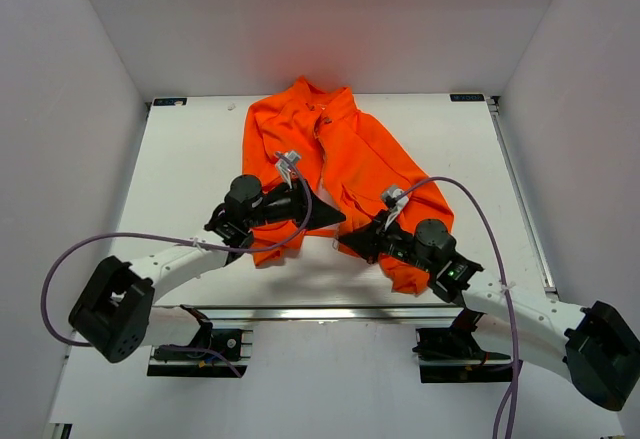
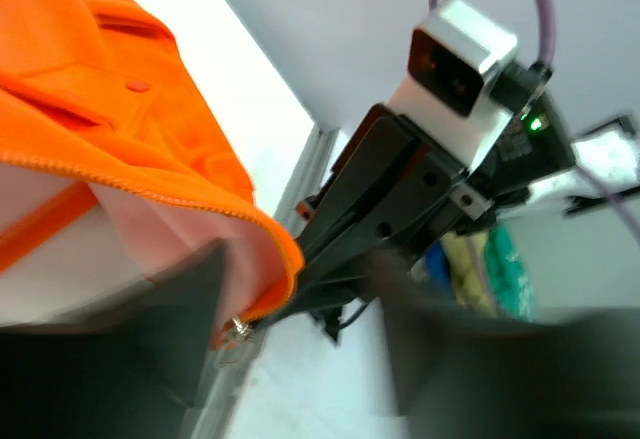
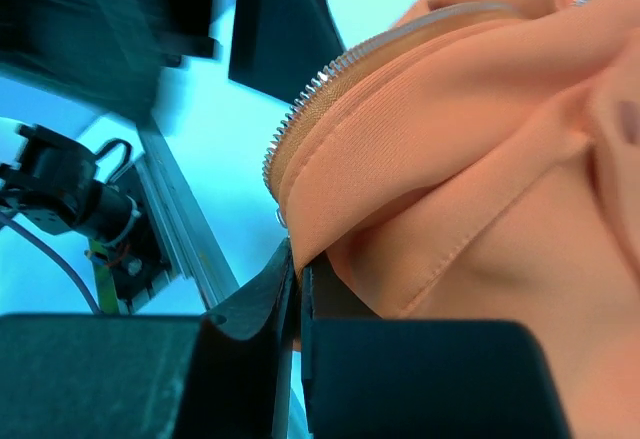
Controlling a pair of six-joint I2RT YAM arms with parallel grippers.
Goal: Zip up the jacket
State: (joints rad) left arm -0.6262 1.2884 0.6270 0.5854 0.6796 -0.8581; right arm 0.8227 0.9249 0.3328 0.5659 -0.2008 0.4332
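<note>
The bright orange jacket lies open on the white table, collar at the far side. My right gripper is shut on the bottom hem of the jacket's right front panel, with the fabric pinched between its fingers just below the zipper teeth. My left gripper is open, right across from it. In the left wrist view the right panel's lower corner, with pale pink lining and a small metal zipper end, hangs between the spread fingers, close to the left one.
An aluminium rail runs along the table's near edge, just below both grippers. Grey walls close in the table on three sides. Purple cables loop from each wrist. The right arm's wrist camera sits directly in front of the left gripper.
</note>
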